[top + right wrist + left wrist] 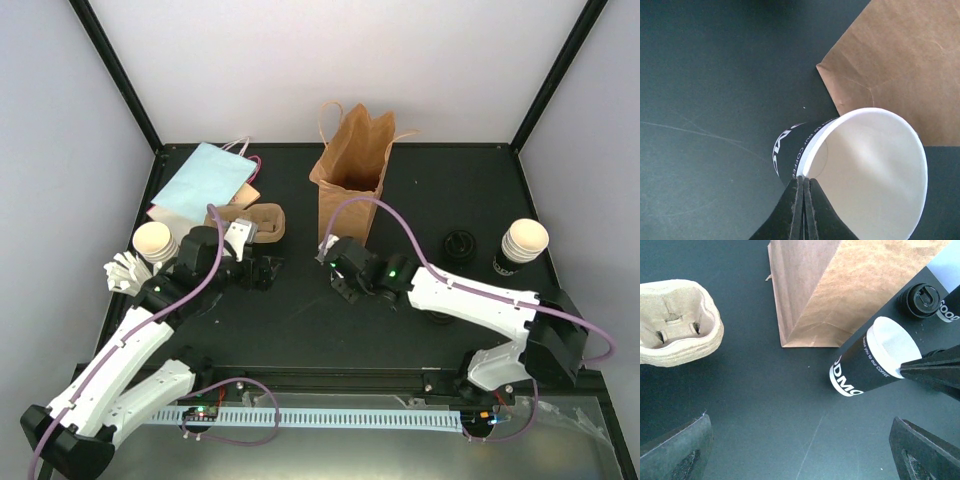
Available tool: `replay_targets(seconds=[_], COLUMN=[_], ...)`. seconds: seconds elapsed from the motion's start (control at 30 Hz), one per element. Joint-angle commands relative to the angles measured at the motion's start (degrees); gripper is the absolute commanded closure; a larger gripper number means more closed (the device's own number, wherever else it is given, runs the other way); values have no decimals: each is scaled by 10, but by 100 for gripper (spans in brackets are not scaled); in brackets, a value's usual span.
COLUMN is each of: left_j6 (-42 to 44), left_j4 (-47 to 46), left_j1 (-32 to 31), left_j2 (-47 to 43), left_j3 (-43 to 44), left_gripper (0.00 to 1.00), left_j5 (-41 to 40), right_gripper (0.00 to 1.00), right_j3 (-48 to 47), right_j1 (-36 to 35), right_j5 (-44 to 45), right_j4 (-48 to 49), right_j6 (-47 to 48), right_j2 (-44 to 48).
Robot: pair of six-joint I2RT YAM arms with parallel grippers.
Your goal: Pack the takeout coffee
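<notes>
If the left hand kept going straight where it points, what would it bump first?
Likely the black table, since the open left hand tilts downward; farther along stands the brown bag. Depth is unclear.
</notes>
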State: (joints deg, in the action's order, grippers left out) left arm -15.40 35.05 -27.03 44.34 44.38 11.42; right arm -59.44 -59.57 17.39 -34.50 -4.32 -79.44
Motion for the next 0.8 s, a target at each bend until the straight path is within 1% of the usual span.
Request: replay_targets(seconds=[0.0, 0.13, 0.43, 0.47, 0.6, 0.77], left_j6=[-3, -4, -4, -4, -4, -3], left_j4=[-2, -1, 2, 2, 3, 5], left_j1=[0, 0, 0, 0, 0, 0], left_j2=[6, 10, 14, 13, 12, 9], left_j3=[0, 0, 0, 1, 1, 1], left_gripper=[1, 1, 1, 1, 1, 1], left_j5=[-8, -10, -13, -13, -14, -13], right_gripper=[99, 99, 99, 97, 86, 57], right_j3=[-27, -36, -44, -45, -50, -51], right_j1=[-14, -23, -30, -31, -33, -33], right_j5=[45, 59, 63, 63, 64, 63], right_j4=[12, 7, 9, 7, 5, 4], right_j6=[18, 20, 21, 22, 23, 17], right_j2=[-34, -70, -110, -113, -109, -76])
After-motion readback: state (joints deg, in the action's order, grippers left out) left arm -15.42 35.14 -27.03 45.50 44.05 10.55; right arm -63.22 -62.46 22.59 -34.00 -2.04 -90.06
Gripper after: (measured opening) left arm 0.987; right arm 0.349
